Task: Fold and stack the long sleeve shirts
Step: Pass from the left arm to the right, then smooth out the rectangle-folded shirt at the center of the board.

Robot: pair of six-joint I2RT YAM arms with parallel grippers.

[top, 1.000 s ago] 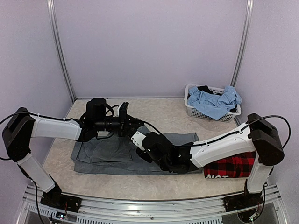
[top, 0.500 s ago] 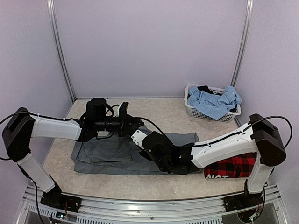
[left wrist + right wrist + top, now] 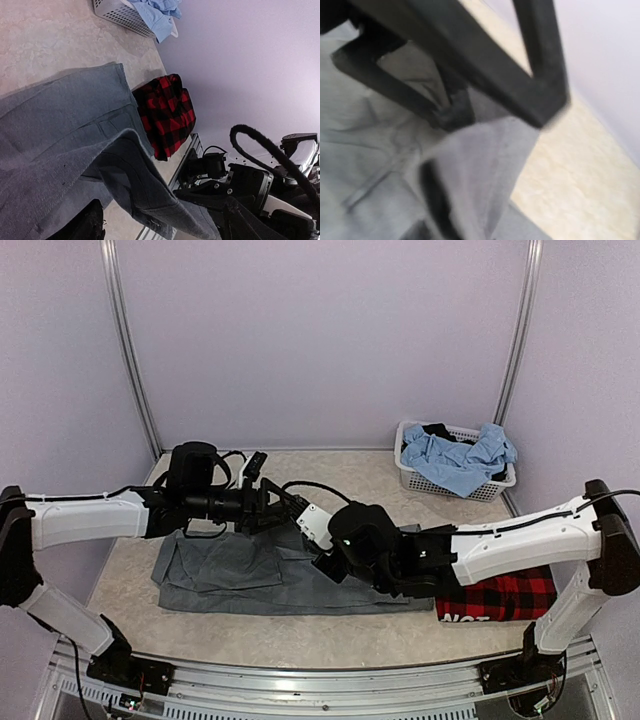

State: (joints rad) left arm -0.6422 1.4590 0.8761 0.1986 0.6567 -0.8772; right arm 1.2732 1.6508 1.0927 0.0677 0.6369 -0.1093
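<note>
Blurring close up, right claw (image 3: 451, 114) pinching grey shirt (image 3: 485, 160).

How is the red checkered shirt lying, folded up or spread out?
Folded up: the red checkered shirt is a small neat bundle beside the grey shirt.
</note>
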